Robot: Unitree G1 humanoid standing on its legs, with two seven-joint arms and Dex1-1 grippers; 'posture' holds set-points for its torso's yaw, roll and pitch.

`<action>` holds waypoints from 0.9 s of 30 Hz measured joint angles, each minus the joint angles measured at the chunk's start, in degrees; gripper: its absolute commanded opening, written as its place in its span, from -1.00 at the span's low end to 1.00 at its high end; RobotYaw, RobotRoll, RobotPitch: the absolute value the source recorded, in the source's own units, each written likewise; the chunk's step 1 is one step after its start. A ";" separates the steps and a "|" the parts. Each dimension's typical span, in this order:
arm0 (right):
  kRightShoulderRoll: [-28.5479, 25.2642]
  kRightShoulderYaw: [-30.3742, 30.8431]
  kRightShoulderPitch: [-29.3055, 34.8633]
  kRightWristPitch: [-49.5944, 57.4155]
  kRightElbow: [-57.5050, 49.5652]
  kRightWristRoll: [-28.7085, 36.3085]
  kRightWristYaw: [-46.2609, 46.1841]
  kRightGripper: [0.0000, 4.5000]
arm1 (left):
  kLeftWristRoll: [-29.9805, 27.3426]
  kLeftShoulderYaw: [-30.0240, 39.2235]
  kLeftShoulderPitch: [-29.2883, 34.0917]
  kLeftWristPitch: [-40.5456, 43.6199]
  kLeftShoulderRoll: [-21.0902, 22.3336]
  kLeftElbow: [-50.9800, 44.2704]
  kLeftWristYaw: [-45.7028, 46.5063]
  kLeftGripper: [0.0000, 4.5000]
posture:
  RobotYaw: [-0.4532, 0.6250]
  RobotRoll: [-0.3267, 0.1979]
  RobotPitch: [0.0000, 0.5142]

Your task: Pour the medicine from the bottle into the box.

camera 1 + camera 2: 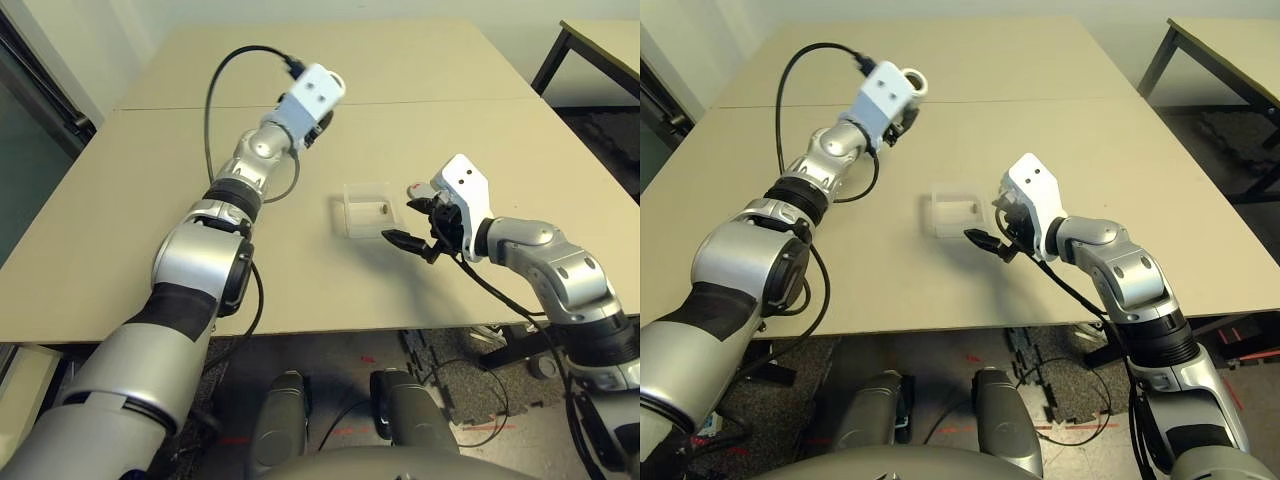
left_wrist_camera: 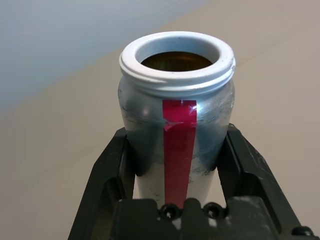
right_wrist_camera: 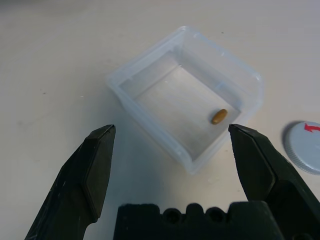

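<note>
Right wrist view shows the pill (image 3: pixel 219 116) already lying in the clear box (image 3: pixel 150 112), right claw (image 3: pixel 172 137) wide just beside it. Left claw (image 2: pixel 177 150) grips the light, smooth, uncapped bottle (image 2: pixel 177 95) by its sides, left of the box above the surface (image 1: pixel 150 200).

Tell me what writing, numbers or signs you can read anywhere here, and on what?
No words, brands or numbers can be read.
The bottle in the left hand: a plain red stripe, no letters.
The cap beside the box: a red mark like an arrow, cut off at the picture's edge.
</note>
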 measured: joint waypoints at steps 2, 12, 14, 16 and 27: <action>0.00 0.00 -0.29 -0.45 0.29 0.01 0.33 1.00 | -1.71 1.72 1.46 0.83 -0.04 -0.43 0.49 0.10 | -0.23 0.25 -0.69; 0.43 -0.02 -0.89 -1.19 1.67 0.15 1.23 1.00 | -5.76 4.92 8.19 5.12 -0.70 -1.02 2.64 0.10 | -0.23 0.25 -0.69; 0.64 -0.02 -0.93 -1.19 1.67 0.19 1.23 1.00 | -5.94 5.00 8.88 5.49 -0.73 -1.08 2.89 0.10 | -0.23 0.25 -0.70; 0.87 -0.06 -0.97 -1.19 1.67 0.21 1.22 1.00 | -5.97 4.99 9.63 5.65 -0.80 -1.57 3.03 0.10 | -0.24 0.25 -0.71; 1.26 -0.27 -1.19 -1.28 2.11 0.18 1.10 1.00 | -5.94 3.74 12.05 5.41 -1.58 -3.83 3.03 0.10 | -0.25 0.25 -0.73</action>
